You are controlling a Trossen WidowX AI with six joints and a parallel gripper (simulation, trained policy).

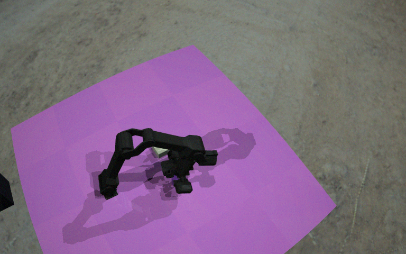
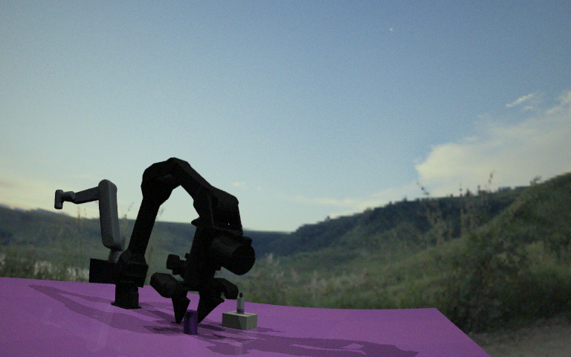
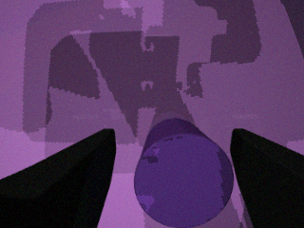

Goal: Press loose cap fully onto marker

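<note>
On a purple tabletop [image 1: 239,191] [image 2: 62,320] [image 3: 28,104], with rough ground around it and hills behind, we see our purple cap [image 2: 190,322] [image 3: 183,180] standing upright. Our pincer [image 2: 188,323] [image 3: 173,140] is partly open and released, its fingers either side of the cap; the wrist view shows the right-hand finger very near it, the other farther off. Near the cap, the marker [image 2: 240,303] stands uncapped in its pale block [image 1: 161,154] [image 2: 239,320]. Behind our black arm [image 1: 170,141] [image 2: 145,219] stands a grey arm [image 2: 108,214]. From above, our arm partly hides the block.

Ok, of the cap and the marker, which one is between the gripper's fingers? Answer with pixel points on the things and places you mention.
The purple cap [image 2: 190,322] [image 3: 183,180], upright on the table; the marker [image 2: 240,303] stands apart in the pale block [image 2: 239,321].
</note>
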